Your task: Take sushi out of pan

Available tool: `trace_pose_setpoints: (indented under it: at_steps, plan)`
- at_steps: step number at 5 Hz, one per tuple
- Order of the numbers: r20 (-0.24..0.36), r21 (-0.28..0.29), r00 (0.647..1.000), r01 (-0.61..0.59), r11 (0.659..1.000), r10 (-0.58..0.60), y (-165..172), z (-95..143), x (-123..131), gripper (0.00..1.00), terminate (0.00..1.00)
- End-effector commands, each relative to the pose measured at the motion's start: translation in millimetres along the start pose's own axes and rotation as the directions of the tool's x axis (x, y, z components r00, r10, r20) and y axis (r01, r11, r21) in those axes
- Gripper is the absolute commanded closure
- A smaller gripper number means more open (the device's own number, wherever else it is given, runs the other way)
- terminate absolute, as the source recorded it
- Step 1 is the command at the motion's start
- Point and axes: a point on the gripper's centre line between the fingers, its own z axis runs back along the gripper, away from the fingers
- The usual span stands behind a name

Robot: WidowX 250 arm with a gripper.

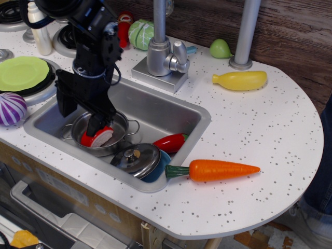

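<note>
The sushi (98, 137), glossy red over a white base, lies tilted inside the pan (121, 130), a small shiny steel pot with wire loop handles at the left end of the sink (171, 115). My black gripper (80, 116) hangs over the pan's left half with its jaws open. One finger sits outside the pan's left rim. The other finger (95, 123) comes down right at the top of the sushi. Nothing is held.
A blue pot with a knobbed steel lid (137, 157) sits just right of the pan, with a red chili (170, 142) behind it. A carrot (218, 169) lies on the counter's front. The faucet (162, 52), a yellow squash (239, 80), a green plate (22, 72) and a purple onion (10, 108) surround the sink.
</note>
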Motion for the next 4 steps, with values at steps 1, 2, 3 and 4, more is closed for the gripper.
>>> trace_pose_setpoints:
  at_steps: [1,2,3,4]
  plan:
    - [0.113,-0.067,0.993,0.054,0.996,-0.046,34.7,-33.1,26.8,0.00,0.00]
    - [0.146,-0.112,0.988,0.069,0.991,-0.052,32.1,-46.9,33.8,0.00,0.00]
    - [0.167,-0.129,0.985,0.075,0.989,-0.053,26.5,-56.3,36.8,0.00,0.00]
    - [0.193,-0.129,0.980,0.072,0.989,-0.046,20.9,-62.4,36.0,0.00,0.00]
